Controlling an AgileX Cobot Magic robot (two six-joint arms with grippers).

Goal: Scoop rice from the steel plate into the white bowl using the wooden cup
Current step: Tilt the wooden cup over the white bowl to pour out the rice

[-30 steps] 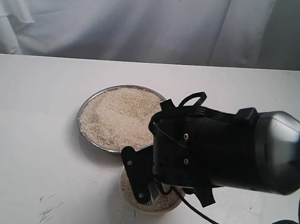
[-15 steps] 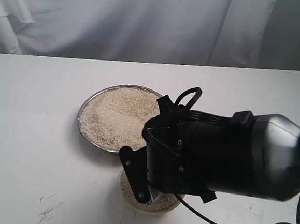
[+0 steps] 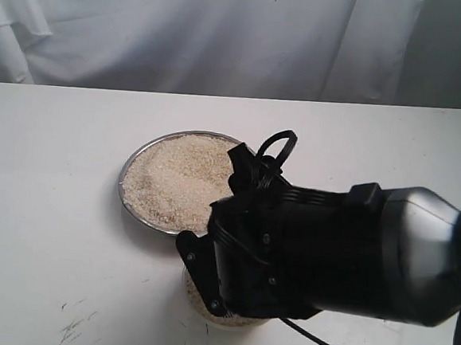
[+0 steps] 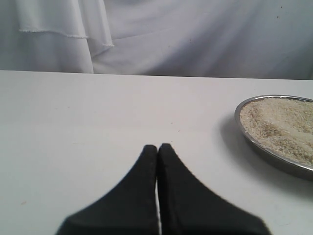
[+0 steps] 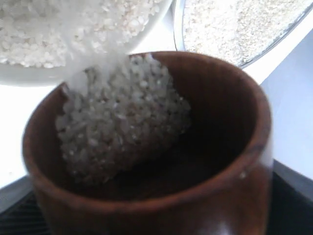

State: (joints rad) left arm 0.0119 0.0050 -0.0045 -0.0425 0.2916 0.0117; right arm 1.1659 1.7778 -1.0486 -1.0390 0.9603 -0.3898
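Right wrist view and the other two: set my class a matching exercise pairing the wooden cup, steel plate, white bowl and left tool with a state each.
1 wooden cup
2 steel plate
3 white bowl
4 left tool

A shut, holding nothing
B tipped, rice spilling over its lip
C below that lip, already holding grains
D wide, shiny, heaped full

Pairs: 1-B; 2-D; 3-C; 4-A

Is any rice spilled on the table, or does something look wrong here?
Nothing stands out: rice runs from the tilted wooden cup into the white bowl; no grains show on the visible table beside the steel plate.
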